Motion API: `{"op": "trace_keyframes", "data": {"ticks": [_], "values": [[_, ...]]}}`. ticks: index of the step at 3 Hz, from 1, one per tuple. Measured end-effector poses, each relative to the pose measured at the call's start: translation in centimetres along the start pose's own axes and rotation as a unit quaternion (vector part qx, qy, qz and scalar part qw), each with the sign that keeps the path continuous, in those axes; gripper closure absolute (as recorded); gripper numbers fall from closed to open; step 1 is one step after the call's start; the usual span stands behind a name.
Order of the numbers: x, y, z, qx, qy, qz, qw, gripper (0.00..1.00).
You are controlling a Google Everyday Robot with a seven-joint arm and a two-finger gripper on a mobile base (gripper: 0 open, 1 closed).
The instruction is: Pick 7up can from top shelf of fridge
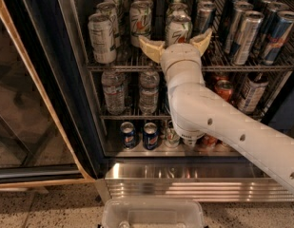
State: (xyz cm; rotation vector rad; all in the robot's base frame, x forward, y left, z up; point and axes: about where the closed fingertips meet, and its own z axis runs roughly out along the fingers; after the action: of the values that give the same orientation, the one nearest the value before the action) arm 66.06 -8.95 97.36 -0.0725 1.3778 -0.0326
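Observation:
The fridge (73,80) stands with its glass door swung open to the left. On the top shelf (122,67) stand several 7up cans; the front one (178,30) is right behind my gripper, another (140,20) is to its left. My gripper (175,43) is open, its cream fingers (150,48) spread at the shelf's front rail, either side of the front 7up can and just below it. It holds nothing. The white arm covers the can's lower part.
A plain white can (102,37) stands at the shelf's left, slim blue-silver cans (272,34) at the right. Water bottles (113,90) and red cans fill the middle rack, blue cans (129,135) the lowest. The ribbed steel base panel (184,184) and a clear bin (153,215) lie below.

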Motion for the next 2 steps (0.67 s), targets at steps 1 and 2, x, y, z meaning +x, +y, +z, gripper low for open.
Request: {"op": "trace_keyframes", "data": {"ticks": [1, 2], "values": [[0.07, -0.34, 0.01, 0.010, 0.003, 0.000, 0.9999, 0.16], [0.20, -0.78, -0.09, 0.024, 0.005, 0.000, 0.9997, 0.24]]}}
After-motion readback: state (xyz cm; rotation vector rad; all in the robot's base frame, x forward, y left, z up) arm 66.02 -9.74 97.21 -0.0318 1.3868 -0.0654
